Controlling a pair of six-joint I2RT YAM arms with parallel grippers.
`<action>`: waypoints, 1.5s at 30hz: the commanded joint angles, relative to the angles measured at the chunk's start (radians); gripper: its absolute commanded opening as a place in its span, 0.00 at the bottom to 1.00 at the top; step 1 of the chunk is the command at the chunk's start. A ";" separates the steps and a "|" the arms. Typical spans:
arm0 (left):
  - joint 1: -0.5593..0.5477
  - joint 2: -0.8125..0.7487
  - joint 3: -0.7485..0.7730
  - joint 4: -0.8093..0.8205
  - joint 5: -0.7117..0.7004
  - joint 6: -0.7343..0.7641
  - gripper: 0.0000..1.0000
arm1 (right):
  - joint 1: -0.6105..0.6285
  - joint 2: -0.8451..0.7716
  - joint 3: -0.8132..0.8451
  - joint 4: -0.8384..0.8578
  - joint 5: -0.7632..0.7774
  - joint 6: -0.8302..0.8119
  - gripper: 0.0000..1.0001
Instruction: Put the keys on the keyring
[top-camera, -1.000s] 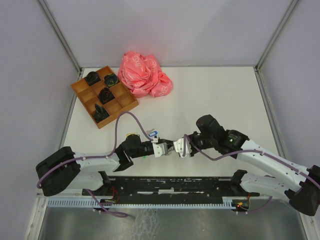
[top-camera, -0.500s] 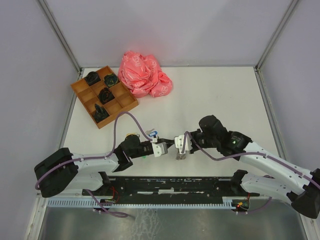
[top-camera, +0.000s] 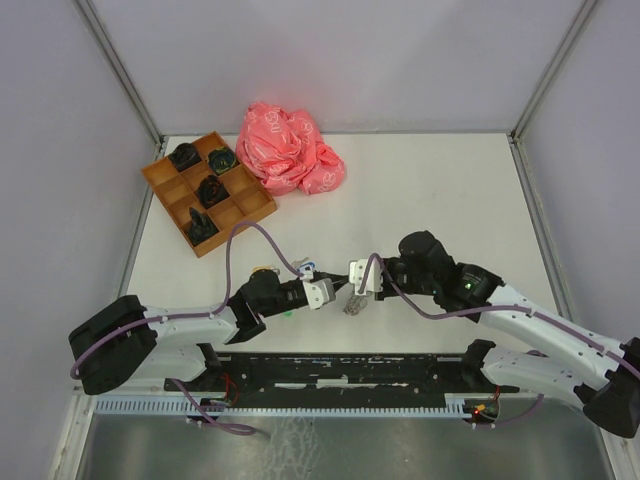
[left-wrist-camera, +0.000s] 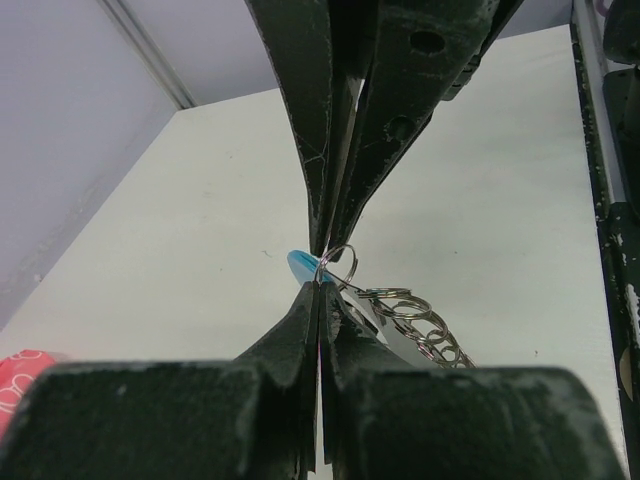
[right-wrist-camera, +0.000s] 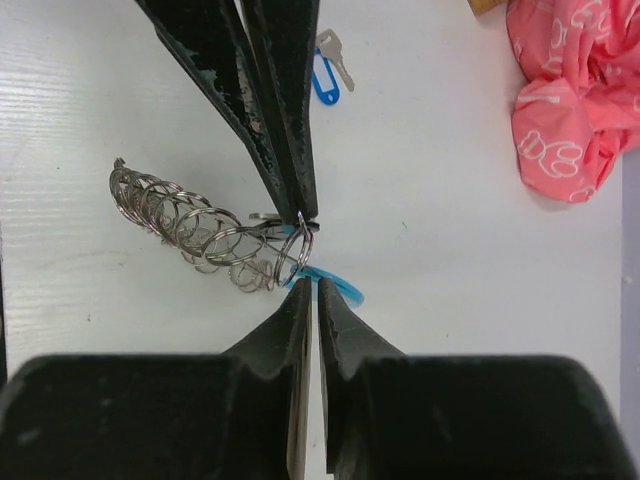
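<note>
— Since both grippers meet at one end of the keyring, just inside the near edge of the table and about midway along it, what could go wrong?

— From left to right: the left gripper is clenched on the keyring's end ring, and only by the very fingertips. A slight twist could let that thin wire slip out. The rest of the chain of linked rings hangs from the pinch, so its weight pulls on the hold. The right gripper shows a thin slit between its jaws, and whether it grips the ring cannot be told. If it pulls sideways, the ring could spring free and the chain drop.

— And the keys?

— One key, with a blue tag, lies flat on the table on the left arm's side. It is apart from the chain and not yet threaded.

— How are the arms posed?

— The left arm lies low along the near edge, reaching right. The right arm reaches left, its dark wrist raised, fingertips facing the other gripper's.
</note>
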 joint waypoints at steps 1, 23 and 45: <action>-0.004 0.003 0.013 0.086 -0.061 -0.063 0.03 | -0.001 -0.035 0.000 0.036 0.077 0.103 0.16; -0.004 -0.007 0.006 0.088 -0.087 -0.076 0.03 | -0.018 -0.134 -0.150 0.250 0.043 0.452 0.36; -0.005 0.002 0.011 0.094 -0.073 -0.075 0.03 | -0.021 -0.139 -0.222 0.420 0.075 0.485 0.33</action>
